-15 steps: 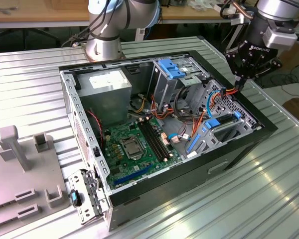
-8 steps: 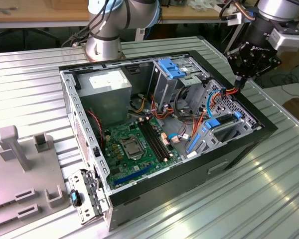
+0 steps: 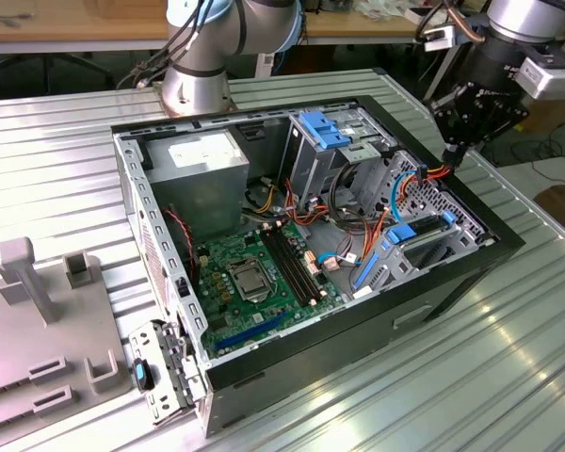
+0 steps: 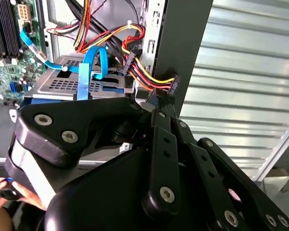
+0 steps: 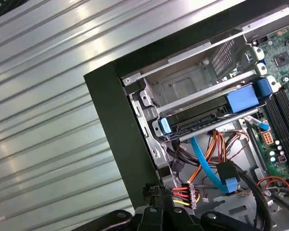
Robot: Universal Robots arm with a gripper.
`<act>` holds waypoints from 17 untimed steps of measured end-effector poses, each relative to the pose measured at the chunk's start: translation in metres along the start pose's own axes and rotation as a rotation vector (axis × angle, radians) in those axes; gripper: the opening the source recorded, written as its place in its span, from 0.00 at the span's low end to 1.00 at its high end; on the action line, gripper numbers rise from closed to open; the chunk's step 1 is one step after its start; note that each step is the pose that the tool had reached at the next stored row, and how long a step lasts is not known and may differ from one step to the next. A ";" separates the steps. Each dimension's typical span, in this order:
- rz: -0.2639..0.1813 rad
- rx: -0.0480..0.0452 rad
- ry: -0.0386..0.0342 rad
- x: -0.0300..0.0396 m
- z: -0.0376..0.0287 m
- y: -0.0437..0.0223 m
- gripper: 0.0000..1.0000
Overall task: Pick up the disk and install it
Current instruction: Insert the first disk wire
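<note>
At the corner of the open computer case (image 3: 358,325) on the exterior view's right, above the ribbed metal surface (image 3: 56,151): one pincer (image 3: 452,156), drawn closed on a black power plug (image 4: 169,86) that trailed red, yellow and black wires (image 4: 149,79). The plug was held just beside the dark case wall (image 4: 183,43) and was not seen mated to anything.

Item, the disk (image 5: 202,117): a dark slab between blue plastic end pieces, lying in the drive cage (image 5: 183,86) between two silver rails. By appearance it was already slid home. The label was not visible. It lay near the pincer but apart from it, with the wire bundle between.

Item, blue data cable (image 5: 204,161): a flat ribbon running from the cage, close beside the power wires.

Item, green board (image 3: 221,259): on the case floor, well apart from the pincer.

Step in hand, as judged: cabling the seated disk. Notes for doing it well:
- The plug wanted holding square to the disk's rear edge, keyed side matched before any push.
- Travel wanted to be straight and slow, since a skewed push on so small a part could twist it out of the grip.
- The wires wanted slack and a path clear of the blue ribbon.
</note>
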State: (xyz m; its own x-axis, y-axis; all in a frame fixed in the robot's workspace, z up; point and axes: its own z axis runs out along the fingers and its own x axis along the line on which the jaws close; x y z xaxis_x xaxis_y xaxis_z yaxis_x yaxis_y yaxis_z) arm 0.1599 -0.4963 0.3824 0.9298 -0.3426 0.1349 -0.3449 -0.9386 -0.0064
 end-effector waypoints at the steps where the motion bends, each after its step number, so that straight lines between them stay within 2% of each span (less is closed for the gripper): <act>1: -0.021 0.0030 -0.0002 0.0004 0.0002 -0.0002 0.11; 5: -0.088 0.0100 0.0000 0.0028 0.0032 -0.0012 0.11; 9: -0.121 0.0065 0.0032 0.0058 0.0062 -0.0024 0.11; 12: -0.141 -0.0006 0.0076 0.0063 0.0070 -0.0046 0.11; 16: -0.152 -0.0228 0.0144 0.0042 0.0067 -0.0108 0.11; 17: -0.153 -0.0242 0.0148 0.0039 0.0068 -0.0115 0.11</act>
State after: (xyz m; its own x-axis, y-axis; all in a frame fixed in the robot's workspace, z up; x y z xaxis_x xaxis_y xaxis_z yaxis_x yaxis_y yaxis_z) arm 0.1683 -0.4871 0.3763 0.9697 -0.1951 0.1471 -0.2028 -0.9784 0.0391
